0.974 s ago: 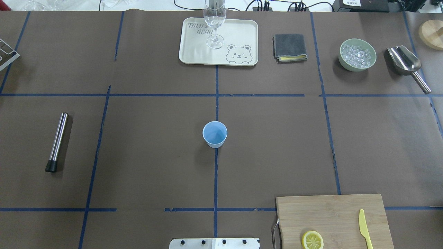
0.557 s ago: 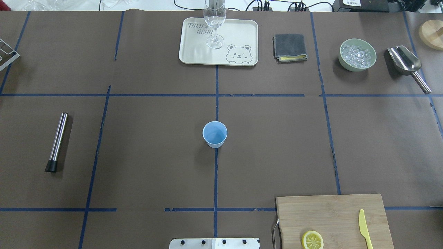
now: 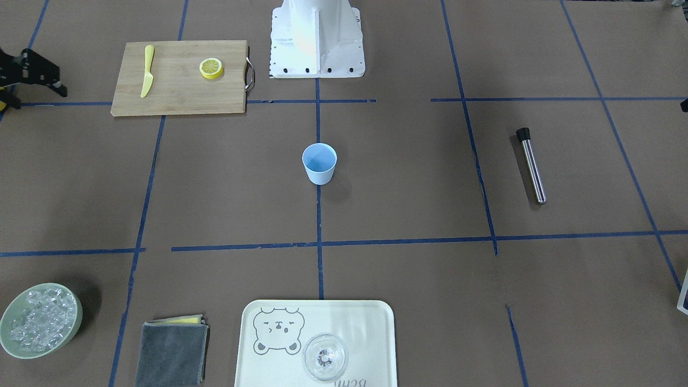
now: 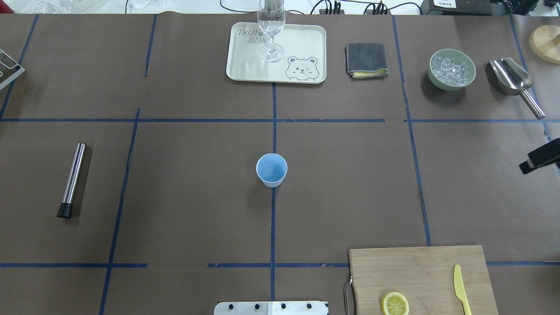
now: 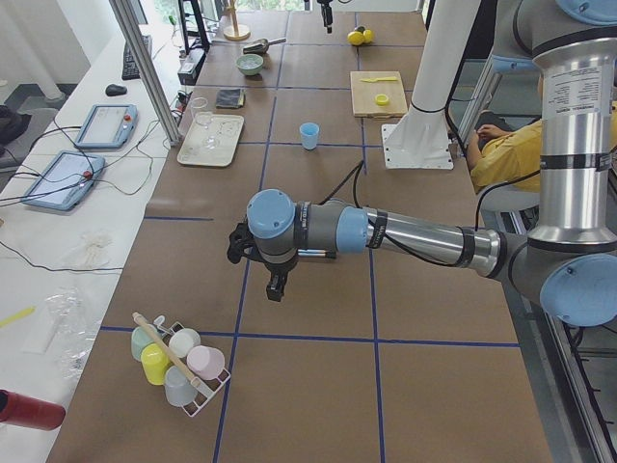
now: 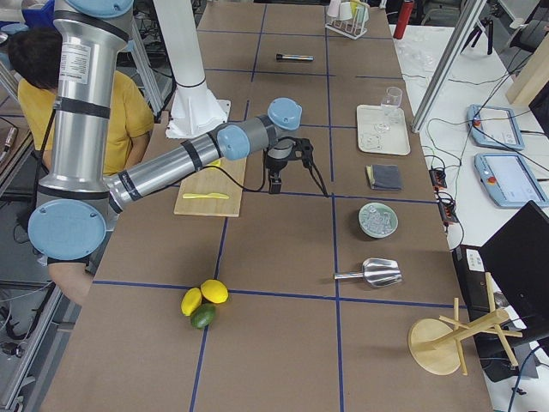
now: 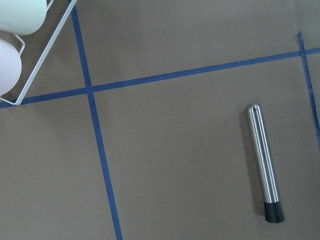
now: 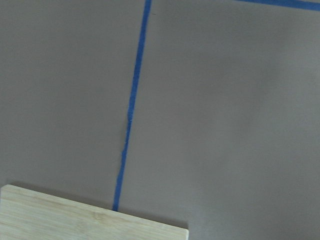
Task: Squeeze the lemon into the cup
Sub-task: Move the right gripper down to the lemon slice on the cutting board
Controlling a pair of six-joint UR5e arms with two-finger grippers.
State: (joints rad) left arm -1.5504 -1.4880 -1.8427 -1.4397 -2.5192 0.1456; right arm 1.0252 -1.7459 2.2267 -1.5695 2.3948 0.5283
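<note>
The lemon (image 4: 395,303) lies on the wooden board (image 4: 415,271); the cup (image 4: 271,169) stands upright mid-tabletop (image 4: 183,197), well apart. Brown paper, blue tape lines (image 4: 272,227). The tray (image 4: 245,65) reads "BEAR". The left end effector (image 5: 275,289) and right end effector (image 6: 274,185) gape wide.

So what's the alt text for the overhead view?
A light-blue cup stands mid-table on brown paper gridded with blue tape. A lemon slice and yellow knife lie on a wooden board at lower right; a dark arm tip shows far right.
</note>
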